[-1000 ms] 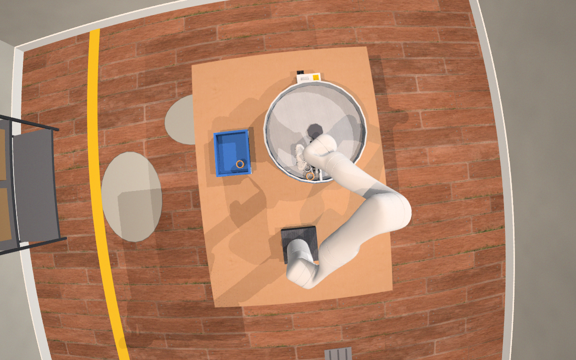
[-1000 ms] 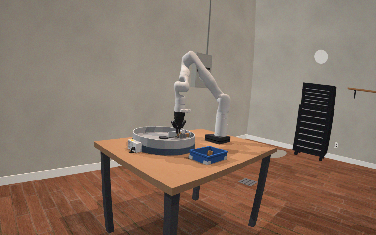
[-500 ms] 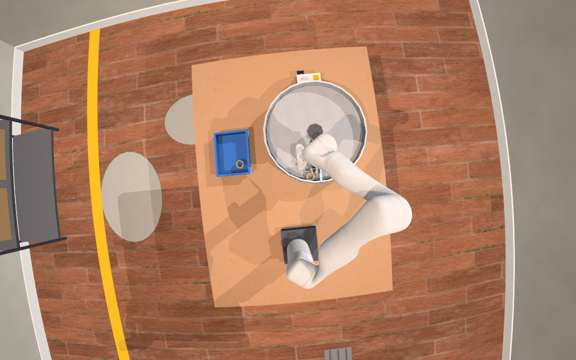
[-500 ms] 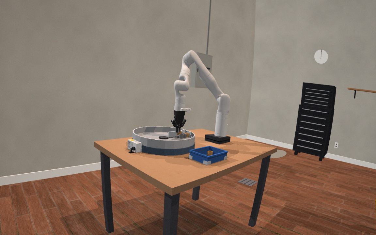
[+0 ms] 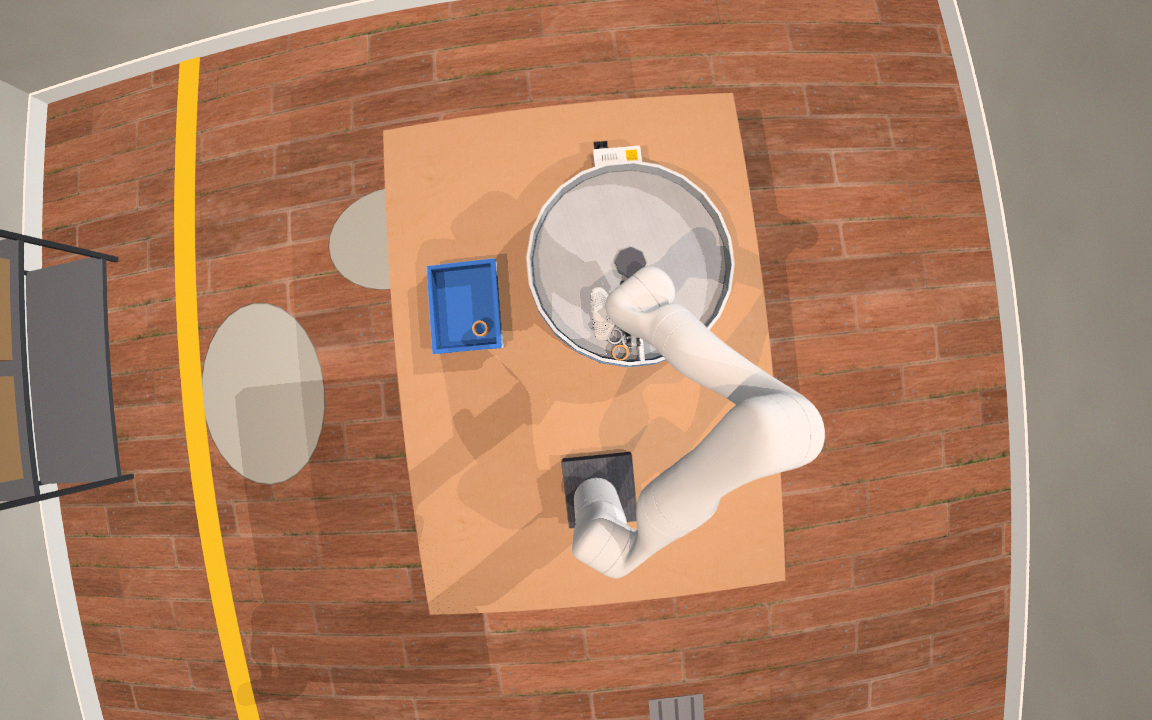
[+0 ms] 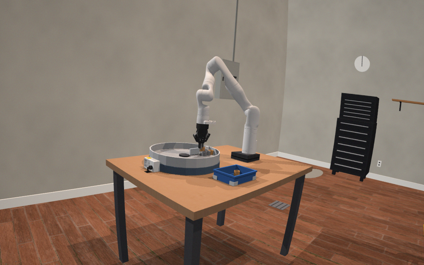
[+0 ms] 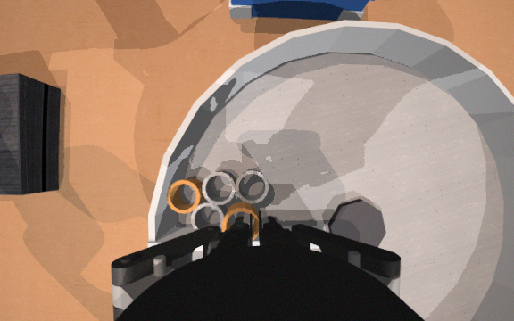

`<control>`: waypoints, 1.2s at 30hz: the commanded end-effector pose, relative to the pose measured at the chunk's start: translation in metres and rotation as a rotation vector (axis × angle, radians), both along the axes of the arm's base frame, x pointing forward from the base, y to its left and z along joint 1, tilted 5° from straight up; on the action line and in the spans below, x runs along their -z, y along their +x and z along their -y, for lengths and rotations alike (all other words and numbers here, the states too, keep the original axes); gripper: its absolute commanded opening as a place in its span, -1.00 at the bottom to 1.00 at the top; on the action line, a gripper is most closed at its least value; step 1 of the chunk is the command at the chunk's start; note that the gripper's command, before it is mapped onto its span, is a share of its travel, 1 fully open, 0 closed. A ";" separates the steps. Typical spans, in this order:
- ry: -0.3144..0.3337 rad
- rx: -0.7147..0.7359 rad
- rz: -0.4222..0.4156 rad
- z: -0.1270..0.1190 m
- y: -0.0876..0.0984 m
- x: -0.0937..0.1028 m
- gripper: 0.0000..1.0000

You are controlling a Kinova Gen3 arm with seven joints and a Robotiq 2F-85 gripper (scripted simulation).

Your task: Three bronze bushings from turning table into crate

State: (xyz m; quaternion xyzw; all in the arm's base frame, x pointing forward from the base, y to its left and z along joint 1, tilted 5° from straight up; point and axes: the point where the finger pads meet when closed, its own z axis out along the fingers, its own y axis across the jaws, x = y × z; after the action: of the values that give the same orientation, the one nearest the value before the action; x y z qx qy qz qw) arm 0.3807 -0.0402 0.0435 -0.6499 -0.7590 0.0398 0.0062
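Note:
The grey turning table (image 5: 630, 262) stands on the wooden table; it also shows in the side view (image 6: 184, 157) and the wrist view (image 7: 373, 169). My gripper (image 7: 254, 221) is shut on the wall of a bronze bushing (image 7: 240, 209) and holds it a little above the turning table near its rim; the gripper also shows in the side view (image 6: 201, 144). Another bronze bushing (image 7: 184, 195) and three grey bushings (image 7: 219, 188) (image 7: 252, 186) (image 7: 207, 217) stand close together on the turning table below. The blue crate (image 5: 464, 304) holds one bronze bushing (image 5: 475, 325); this bushing also shows in the side view (image 6: 236, 172).
The arm's black base (image 5: 598, 483) stands on the table's near side. A small white control box (image 6: 151, 163) sits beside the turning table. A dark hub (image 7: 357, 220) marks the turning table's centre. A white divider block (image 6: 194, 151) stands on the turning table by the bushings.

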 end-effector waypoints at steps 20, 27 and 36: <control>-0.001 0.001 0.002 0.000 0.001 -0.008 -1.00; -0.001 0.000 0.002 0.000 0.001 -0.014 -1.00; -0.001 0.000 0.002 -0.001 0.002 -0.016 -1.00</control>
State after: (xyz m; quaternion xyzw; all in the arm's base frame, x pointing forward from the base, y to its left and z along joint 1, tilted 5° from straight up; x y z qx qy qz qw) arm 0.3817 -0.0395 0.0585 -0.6499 -0.7589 0.0397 0.0061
